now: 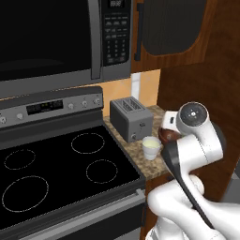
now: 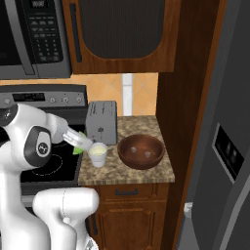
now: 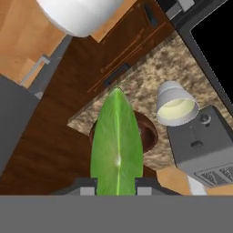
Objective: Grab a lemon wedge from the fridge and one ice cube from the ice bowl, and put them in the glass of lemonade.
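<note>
The gripper (image 3: pixel 117 189) is pinching the lemon wedge (image 3: pixel 117 145), its jaws closed against the slice's two sides, so the bright green sliver is standing straight out ahead of the hand camera and covering most of the brown ice bowl (image 3: pixel 148 132) behind it. From the right base view the hand is hanging over the left edge of the granite counter (image 2: pixel 146 173), just beside the glass of lemonade (image 2: pixel 98 154), with a speck of green showing at the fingertips; I judge the arm is carrying the wedge toward the glass so it can be dropped in. The glass is sitting near the front left corner of the counter, close to the front of the grey toaster (image 2: pixel 102 122), which is backing onto the wall, and the ice bowl is taking up the right half, near the front edge and well clear of the glass. That layout is keeping both targets within one reach of the arm. The fridge (image 2: pixel 224 146) is standing to the right beyond a wooden panel, its dispenser panel partly showing and most of its door cut off. In the left base view the arm's own white links are blocking nearly all of the bowl. Pale bits are lying inside the bowl, too small to tell apart as cubes. Whether the wedge is already directly above the glass rim is hard to say.
</note>
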Motion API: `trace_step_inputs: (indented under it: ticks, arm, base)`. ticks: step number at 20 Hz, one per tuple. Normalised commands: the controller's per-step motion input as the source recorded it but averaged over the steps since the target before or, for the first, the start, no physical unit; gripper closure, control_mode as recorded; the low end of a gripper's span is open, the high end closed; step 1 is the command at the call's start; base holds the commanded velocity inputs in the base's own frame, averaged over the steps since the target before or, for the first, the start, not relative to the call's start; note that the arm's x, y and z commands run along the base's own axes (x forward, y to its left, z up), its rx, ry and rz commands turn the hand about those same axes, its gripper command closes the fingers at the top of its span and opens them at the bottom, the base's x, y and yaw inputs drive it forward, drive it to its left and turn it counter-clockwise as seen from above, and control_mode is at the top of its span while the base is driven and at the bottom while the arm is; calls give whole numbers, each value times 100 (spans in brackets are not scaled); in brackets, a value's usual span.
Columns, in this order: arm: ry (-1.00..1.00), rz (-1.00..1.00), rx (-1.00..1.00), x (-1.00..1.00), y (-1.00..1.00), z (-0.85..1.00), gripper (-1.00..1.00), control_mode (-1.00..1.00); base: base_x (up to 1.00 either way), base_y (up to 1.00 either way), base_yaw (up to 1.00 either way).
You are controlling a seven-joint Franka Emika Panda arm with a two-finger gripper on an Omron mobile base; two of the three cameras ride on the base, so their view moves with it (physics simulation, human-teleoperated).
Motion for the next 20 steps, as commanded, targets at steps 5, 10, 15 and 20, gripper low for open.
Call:
trace_step_inputs:
  ticks: [5,10,15,20]
  arm:
    - [-2,2,-8,39,11,-36,100,-100]
    - [-1,0,1,52,9,-35,100,-100]
    - [-2,0,3,41,0,-20,100,-100]
    - [0,0,2,37,6,-23,100,-100]
  base:
    - [0,0,0]
    - [0,0,0]
    - [0,0,0]
    - [0,0,0]
